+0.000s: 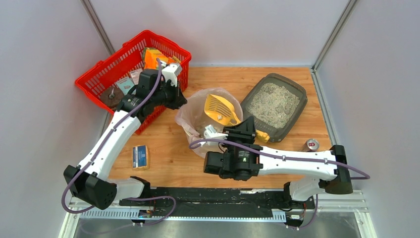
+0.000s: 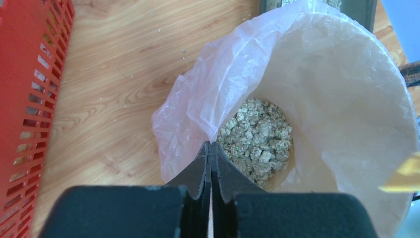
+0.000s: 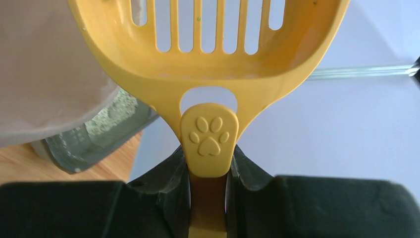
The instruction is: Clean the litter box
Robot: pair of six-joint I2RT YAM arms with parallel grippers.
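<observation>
The dark grey litter box (image 1: 275, 104) with pale gravelly litter sits at the back right; its corner shows in the right wrist view (image 3: 89, 141). My right gripper (image 1: 246, 132) is shut on the handle of a yellow slotted scoop (image 1: 221, 109), held above the round bin; the scoop (image 3: 208, 54) holds a small clump of litter. The bin with a clear bag liner (image 1: 200, 119) holds clumps of litter (image 2: 257, 141). My left gripper (image 1: 181, 101) is shut on the edge of the bag liner (image 2: 218, 84) at the bin's left rim.
A red mesh basket (image 1: 106, 74) with assorted items stands at the back left. A small blue-and-tan box (image 1: 140, 156) lies on the wooden table near the left arm. A drink can (image 1: 311, 145) stands at the right, in front of the litter box.
</observation>
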